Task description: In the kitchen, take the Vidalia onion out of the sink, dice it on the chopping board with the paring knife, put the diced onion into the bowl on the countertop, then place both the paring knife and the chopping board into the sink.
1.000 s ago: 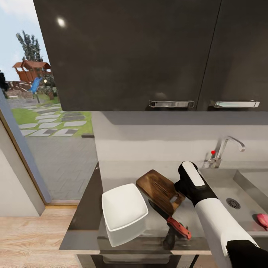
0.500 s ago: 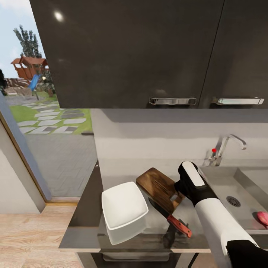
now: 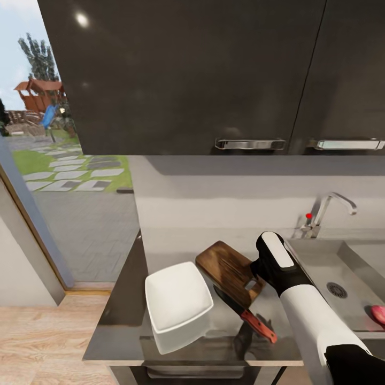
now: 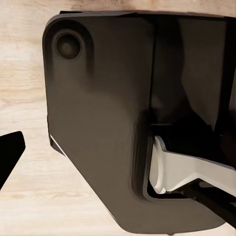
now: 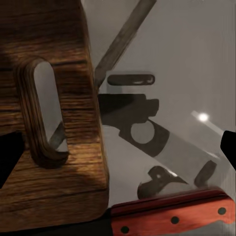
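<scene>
Right fingers [image 5: 118,147]: hovering spread apart over the counter [image 5: 196,59], gripping nothing.
Board [image 5: 49,108]: lying between the fingers, slot end nearest.
Knife [image 5: 172,216]: sitting just beside the board.
Onion [image 3: 378,314]: waiting in the sink [image 3: 321,262].
Left fingers: cannot tell.

Perhaps robot's dark base [image 4: 98,123], wooden floor [image 4: 24,64].

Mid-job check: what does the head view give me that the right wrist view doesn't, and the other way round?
Head view alone: the white square bowl, the grey steel sink with its chrome tap, a pink object at the basin's edge, black upper cabinets. Right wrist view alone: the black rivets on the knife handle. Shared: the dark brown wooden chopping board with its oval slot, the red-orange-handled paring knife, the reflective grey countertop.
</scene>
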Controlling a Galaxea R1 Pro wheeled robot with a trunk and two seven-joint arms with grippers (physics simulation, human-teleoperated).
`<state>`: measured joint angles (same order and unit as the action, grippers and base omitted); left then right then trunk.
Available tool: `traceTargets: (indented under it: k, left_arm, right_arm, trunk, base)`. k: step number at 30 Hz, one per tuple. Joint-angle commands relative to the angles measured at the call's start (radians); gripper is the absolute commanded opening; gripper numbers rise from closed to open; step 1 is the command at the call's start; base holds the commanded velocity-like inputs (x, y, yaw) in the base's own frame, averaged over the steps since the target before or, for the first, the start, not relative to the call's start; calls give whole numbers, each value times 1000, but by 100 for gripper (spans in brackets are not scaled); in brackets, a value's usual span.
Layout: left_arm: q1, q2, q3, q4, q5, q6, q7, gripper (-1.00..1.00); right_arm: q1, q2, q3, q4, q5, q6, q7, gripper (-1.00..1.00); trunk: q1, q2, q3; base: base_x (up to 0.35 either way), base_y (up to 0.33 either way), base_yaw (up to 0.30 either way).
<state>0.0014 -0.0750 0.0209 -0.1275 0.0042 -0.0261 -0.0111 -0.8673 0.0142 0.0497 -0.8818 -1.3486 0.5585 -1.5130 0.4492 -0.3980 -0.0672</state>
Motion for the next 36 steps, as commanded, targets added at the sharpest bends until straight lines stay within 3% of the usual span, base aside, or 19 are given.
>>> traceTargets:
  k: [1, 20, 36]
  left_arm:
    - [0, 0, 2, -1, 0, -1, -1, 100]
    - [0, 0, 2, -1, 0, -1, -1, 100]
    - [0, 0, 2, -1, 0, -1, -1, 100]
  right_arm:
    - [-1, 0, 2, -1, -6, 11, -7, 100]
    - [-1, 0, 1, -2, -6, 10, -7, 100]
    - [-1, 0, 1, -4, -6, 11, -7, 100]
  trunk:
    - [1, -2, -2]
    - [1, -2, -23]
    - [1, -2, -29]
  base:
    - [92, 0, 0]
    - [11, 0, 103]
    - [0, 0, 12]
